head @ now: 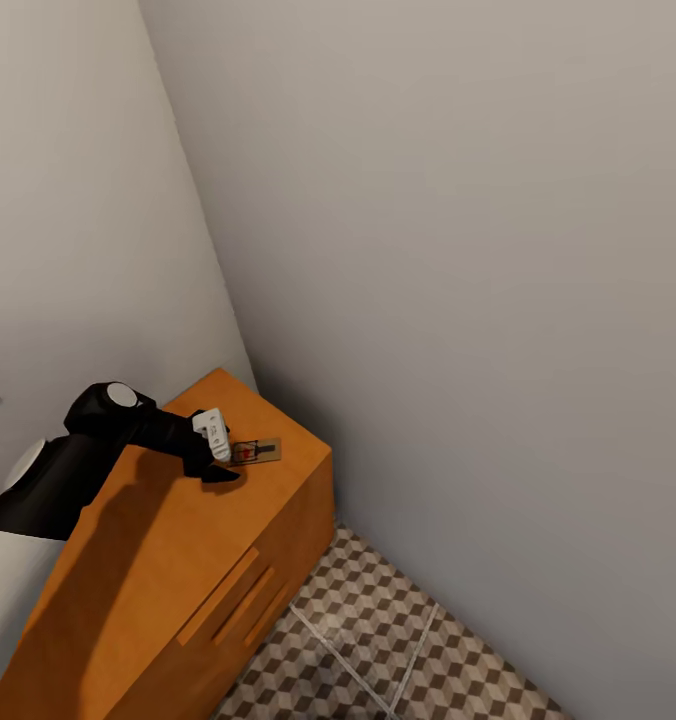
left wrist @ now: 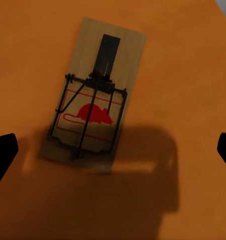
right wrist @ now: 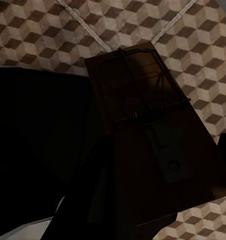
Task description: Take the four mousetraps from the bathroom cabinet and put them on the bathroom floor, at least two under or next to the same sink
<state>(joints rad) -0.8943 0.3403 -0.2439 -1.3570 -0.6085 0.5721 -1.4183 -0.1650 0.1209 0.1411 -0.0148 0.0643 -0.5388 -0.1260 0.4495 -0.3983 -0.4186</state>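
so my left tool point(left wrist: 113, 150) hangs spread over the mousetrap point(left wrist: 95, 95) by the cabinet point(head: 168, 560) top's far corner, its long axis crossing the finger line.

The left arm point(head: 88, 450) is stretched forward, and the left gripper point(head: 216, 460) points down with its jaws wide apart. The right gripper's fingers point(right wrist: 225, 147) are closed on a mousetrap point(right wrist: 148, 135).

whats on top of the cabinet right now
One mousetrap lies flat on the cabinet top near its far corner, with the left gripper hovering over it, jaws spread. The arm covers part of the top, so anything there is hidden.
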